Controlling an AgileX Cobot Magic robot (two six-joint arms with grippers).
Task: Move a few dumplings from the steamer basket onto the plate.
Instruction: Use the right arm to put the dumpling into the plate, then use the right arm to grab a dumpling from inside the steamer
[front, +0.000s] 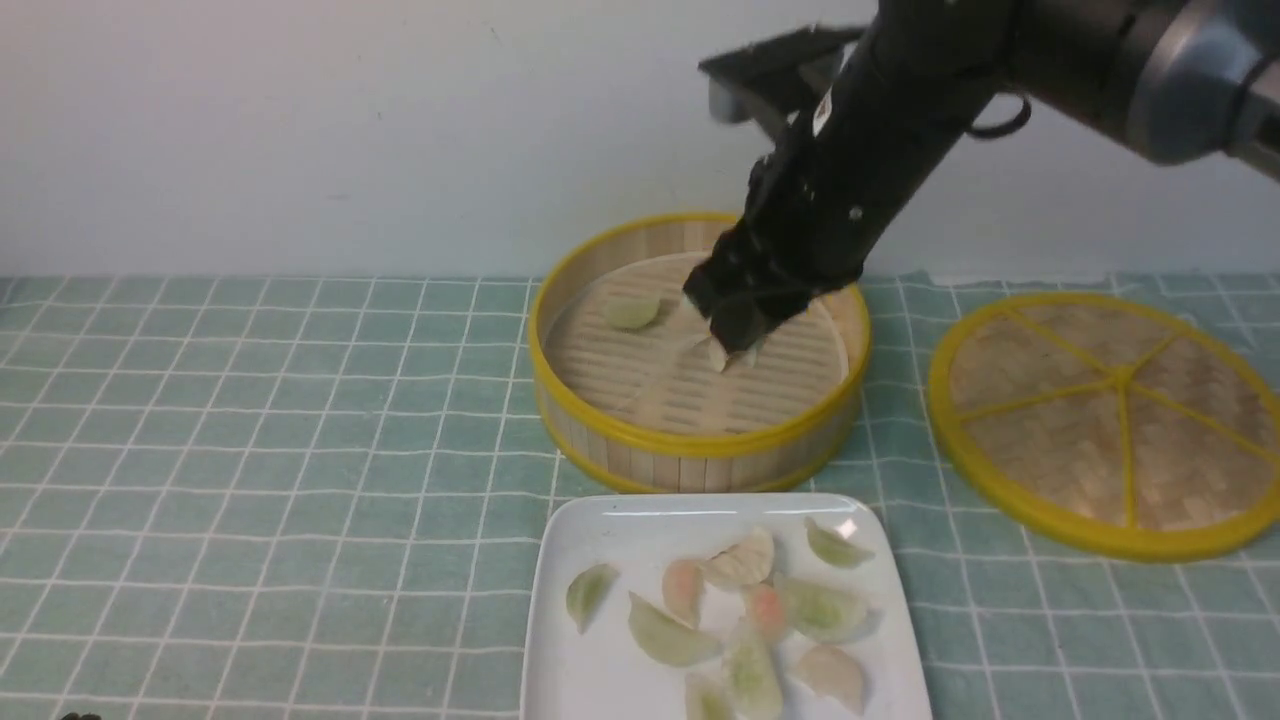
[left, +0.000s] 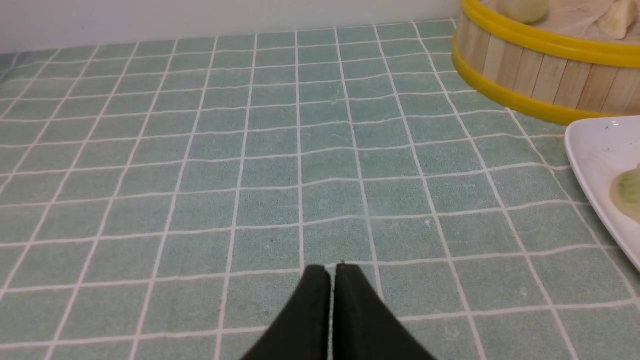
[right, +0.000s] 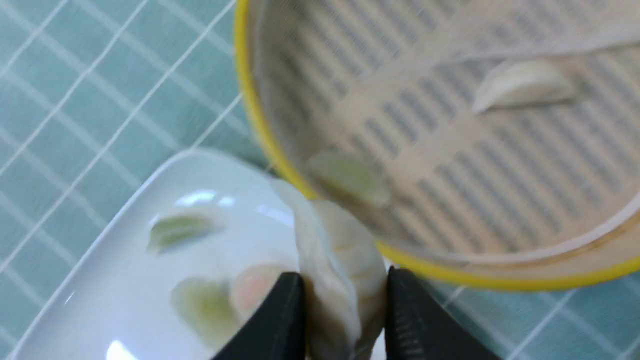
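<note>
My right gripper (front: 737, 340) hangs over the steamer basket (front: 700, 440), shut on a cream-white dumpling (front: 717, 355). In the right wrist view the dumpling (right: 340, 240) is pinched between both black fingers (right: 342, 277), above the basket's rim (right: 250, 100) and the plate (right: 125, 260). Another white dumpling (right: 520, 85) lies on the basket floor. The white square plate (front: 600, 540) sits in front of the basket and holds several dumplings, white, green-tinted and pink-tinted. My left gripper (left: 332, 270) is shut and empty, low over the tablecloth to the left of the plate (left: 595, 150).
A green-tinted dumpling (front: 630, 312) lies at the left of the basket floor. The flat woven lid with yellow spokes (front: 1110, 420) lies to the right of the basket. A green checked cloth (front: 250, 450) covers the table. A white wall stands behind.
</note>
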